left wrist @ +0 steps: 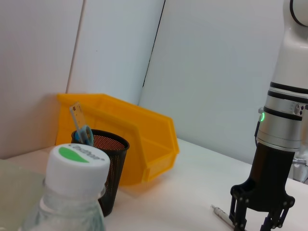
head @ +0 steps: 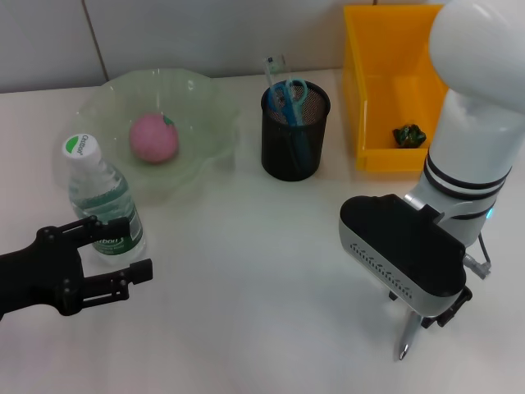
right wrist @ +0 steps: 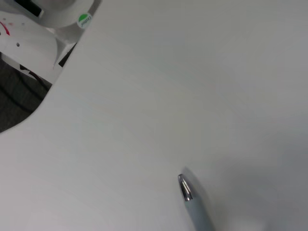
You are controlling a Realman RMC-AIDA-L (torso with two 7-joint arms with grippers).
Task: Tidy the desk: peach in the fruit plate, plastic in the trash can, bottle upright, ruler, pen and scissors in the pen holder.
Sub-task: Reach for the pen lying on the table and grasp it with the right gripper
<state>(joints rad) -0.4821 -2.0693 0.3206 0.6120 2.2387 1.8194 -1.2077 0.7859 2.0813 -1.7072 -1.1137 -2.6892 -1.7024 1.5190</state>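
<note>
So, one peach (head: 153, 138) in one plate (head: 205, 115), one upright bottle (head: 105, 203), one pen (head: 405, 336) on the surface (head: 262, 271). Left gripper (head: 115, 254) sits spread at the bottle's six o'clock. Right gripper (left wrist: 262, 222) stands over the pen; its fingers are partly open.

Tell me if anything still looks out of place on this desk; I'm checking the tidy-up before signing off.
Only the pen: it lies on the table under the right gripper rather than in the pen holder. The peach sits in the fruit plate, and the bottle stands upright by the left gripper.
</note>
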